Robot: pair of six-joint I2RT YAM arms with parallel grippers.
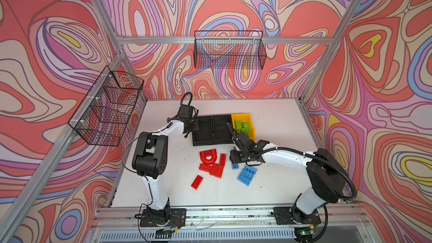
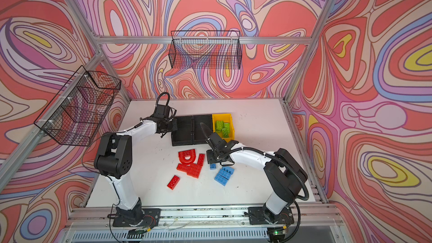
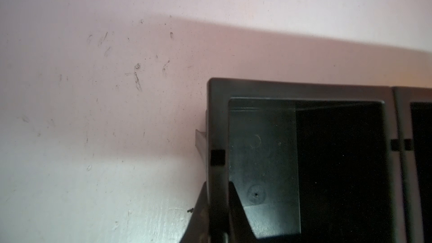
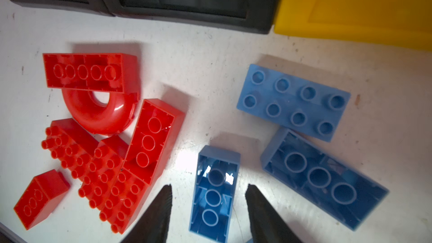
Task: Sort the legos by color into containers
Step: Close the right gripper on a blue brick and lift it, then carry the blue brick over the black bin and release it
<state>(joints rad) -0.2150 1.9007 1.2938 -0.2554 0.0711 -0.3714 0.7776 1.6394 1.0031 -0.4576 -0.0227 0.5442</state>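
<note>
Straddling a blue brick [image 4: 214, 195] near the yellow bin [image 4: 350, 3], the right gripper [image 4: 209, 187] is held spread; closure is needed next. The left black bin [image 3: 304, 90] is pinched by the left gripper [image 3: 217, 188].

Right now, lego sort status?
Done: lime green plastic bricks in the yellow plastic bin. In hand: left end effector clamps the wall of the left black plastic bin; right end effector, open, straddles an upturned blue brick. Left: red bricks, blue bricks on the table; both black bins empty.

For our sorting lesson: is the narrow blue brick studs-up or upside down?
Upside down: the narrow blue brick shows its hollow underside.
</note>
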